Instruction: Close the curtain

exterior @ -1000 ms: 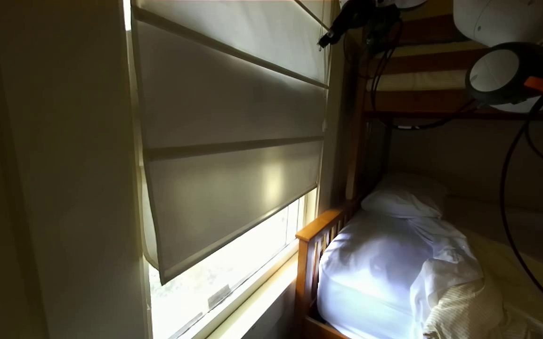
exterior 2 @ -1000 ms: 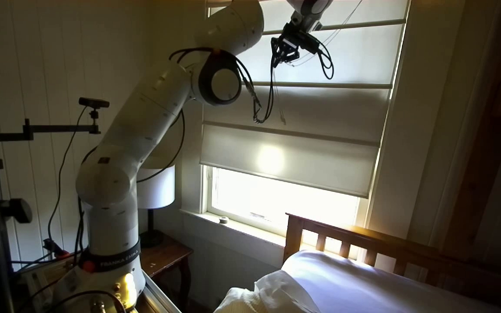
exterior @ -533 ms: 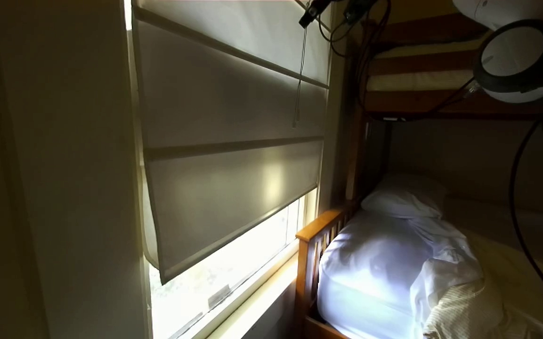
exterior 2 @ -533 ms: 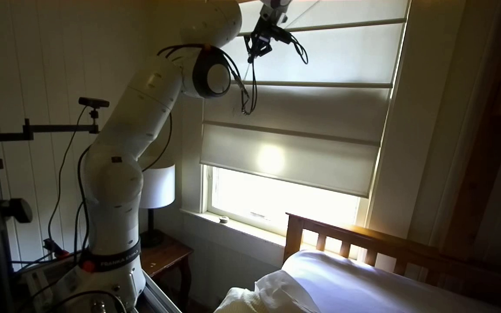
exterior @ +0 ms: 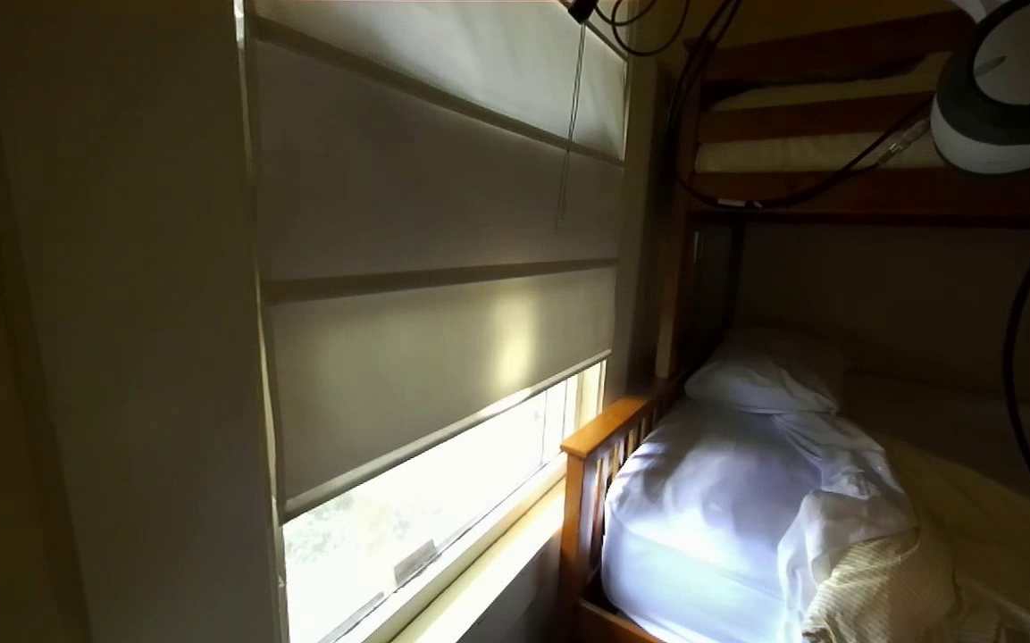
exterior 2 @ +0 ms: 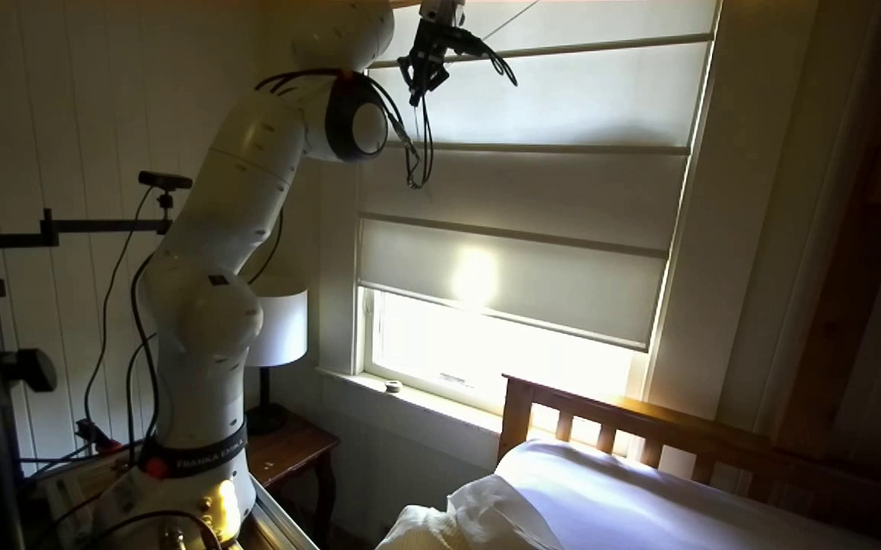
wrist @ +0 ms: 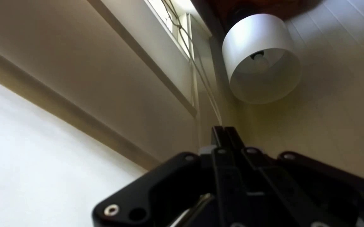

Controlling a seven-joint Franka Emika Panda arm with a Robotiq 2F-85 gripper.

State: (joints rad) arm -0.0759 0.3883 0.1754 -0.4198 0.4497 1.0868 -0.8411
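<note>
The curtain [exterior: 434, 196], a wide grey-white blind in flat panels with thin battens, hangs over the upper window in both exterior views [exterior 2: 547, 187]. Its bottom edge is above the sill and bright window shows below. It fills the left of the wrist view [wrist: 84, 85]. My gripper [exterior 2: 415, 101] is high before the blind's upper panels, near one side edge; only its tip [exterior: 582, 11] shows in an exterior view. In the wrist view the fingers [wrist: 224, 128] are closed together on a thin pale cord [wrist: 212, 100], which hangs down from the tips [exterior: 575, 94].
A lamp with a white shade [exterior 2: 278, 328] stands on a wooden side table [exterior 2: 295, 451] beside the arm. A wooden bed rail [exterior 2: 600, 405] and white bedding [exterior: 711, 509] are below the window. Black cables [exterior 2: 419, 164] loop from the arm. A camera on a bar [exterior 2: 165, 181] stands behind.
My gripper, shut on the cord, has moved up and toward the blind's side edge. The hanging cord has moved with it. The blind's lower part has swung flatter against the window.
</note>
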